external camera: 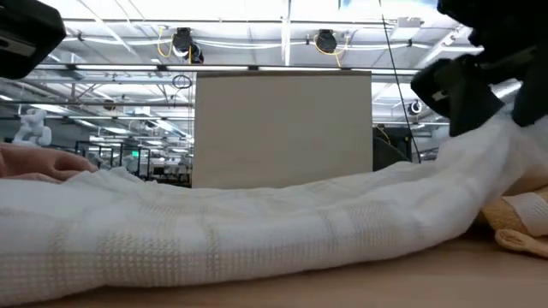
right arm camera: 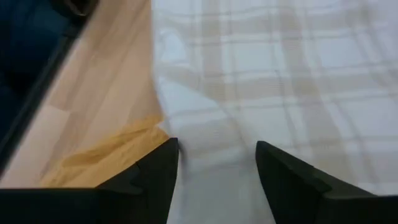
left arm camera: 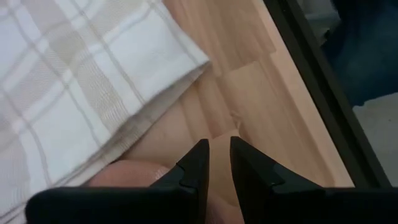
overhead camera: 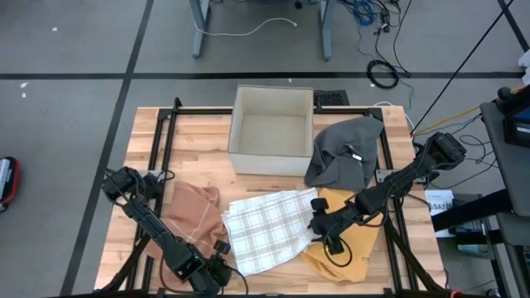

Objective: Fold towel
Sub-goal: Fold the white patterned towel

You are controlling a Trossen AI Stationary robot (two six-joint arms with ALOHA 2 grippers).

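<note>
A white towel with beige checks (overhead camera: 269,228) lies spread on the wooden table (overhead camera: 207,157). Its right edge is raised above a yellow cloth (overhead camera: 352,248). My right gripper (overhead camera: 319,219) stands open at that right edge, one finger on either side of a wrinkle in the towel (right arm camera: 214,134), slanting down. My left gripper (overhead camera: 217,269) hovers at the table's near edge, just off the towel's near left corner (left arm camera: 186,62). Its fingers (left arm camera: 217,158) are a narrow gap apart with only bare wood between them. My right gripper is open over the towel's right edge (right arm camera: 205,124), coming at it slanting from the right and above. I cannot tell whether its fingers (right arm camera: 158,168) touch the cloth. The towel lies on the table, but its right end rises off it towards my right gripper.
A pink-brown cloth (overhead camera: 195,211) lies left of the towel, close to my left gripper. A grey cloth (overhead camera: 344,149) lies at the far right beside an open beige box (overhead camera: 272,131). A black frame (overhead camera: 166,124) runs along the table's edges.
</note>
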